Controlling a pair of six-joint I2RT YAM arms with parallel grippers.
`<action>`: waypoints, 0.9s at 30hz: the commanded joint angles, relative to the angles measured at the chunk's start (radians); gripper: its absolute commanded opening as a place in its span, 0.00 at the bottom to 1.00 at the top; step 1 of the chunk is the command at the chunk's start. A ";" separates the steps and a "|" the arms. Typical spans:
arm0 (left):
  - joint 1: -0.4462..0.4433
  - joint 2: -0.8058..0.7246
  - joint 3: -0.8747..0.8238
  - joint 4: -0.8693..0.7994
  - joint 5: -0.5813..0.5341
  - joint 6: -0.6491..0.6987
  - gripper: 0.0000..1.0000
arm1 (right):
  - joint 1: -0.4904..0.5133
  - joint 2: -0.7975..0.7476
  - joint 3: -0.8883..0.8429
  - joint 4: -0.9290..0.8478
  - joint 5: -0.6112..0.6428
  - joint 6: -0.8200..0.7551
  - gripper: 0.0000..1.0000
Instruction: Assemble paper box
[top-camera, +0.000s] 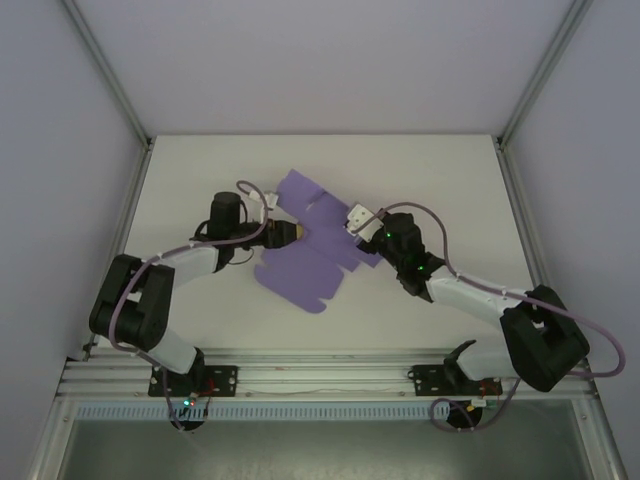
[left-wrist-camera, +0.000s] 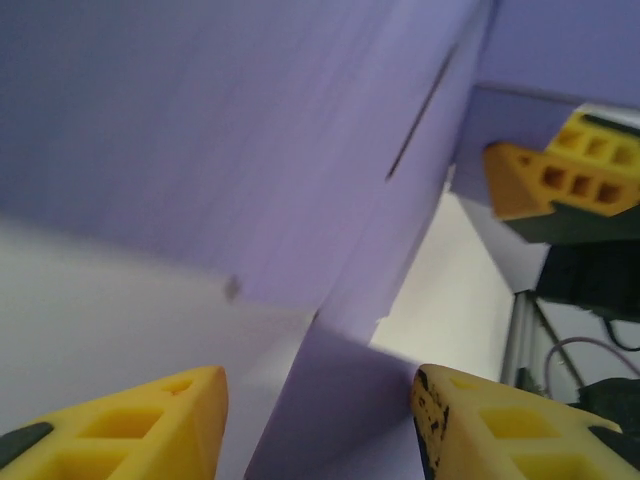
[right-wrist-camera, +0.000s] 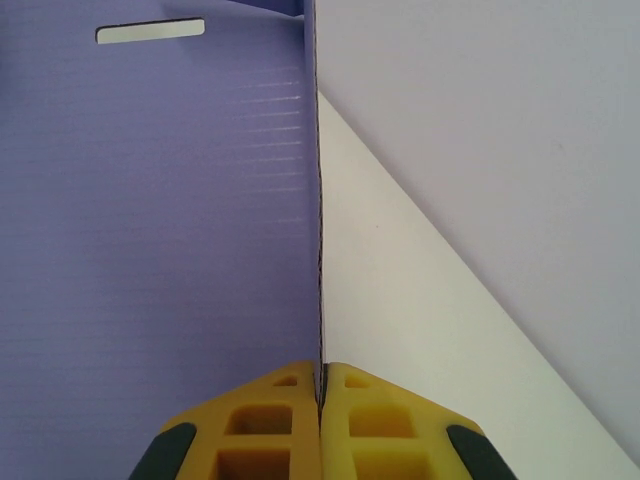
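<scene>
The paper box (top-camera: 310, 255) is a flat purple die-cut sheet with flaps, lying mid-table, partly lifted. My left gripper (top-camera: 290, 233) reaches in from its left edge. In the left wrist view the left gripper (left-wrist-camera: 320, 430) has its yellow fingers (left-wrist-camera: 130, 425) wide apart with a purple flap (left-wrist-camera: 350, 400) running between them, unclamped. My right gripper (top-camera: 358, 225) holds the sheet's right side. In the right wrist view that gripper (right-wrist-camera: 321, 375) is shut on the thin card edge (right-wrist-camera: 319, 250), with the slotted purple panel (right-wrist-camera: 150, 200) to its left. The right gripper's fingers (left-wrist-camera: 560, 180) also show in the left wrist view.
The white table (top-camera: 440, 180) stretches behind and to both sides of the sheet. Pale enclosure walls with metal posts (top-camera: 120, 100) ring it. An aluminium rail (top-camera: 320, 375) carrying both arm bases runs along the near edge.
</scene>
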 joint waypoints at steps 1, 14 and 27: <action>-0.013 -0.006 0.004 0.181 0.074 -0.050 0.48 | 0.021 0.011 0.036 -0.012 -0.083 0.024 0.00; -0.018 -0.087 -0.073 0.007 0.034 0.041 0.40 | 0.021 0.011 0.049 0.009 -0.052 0.028 0.00; -0.018 -0.074 -0.069 -0.023 0.018 0.042 0.21 | 0.019 -0.022 0.067 -0.037 -0.061 0.001 0.00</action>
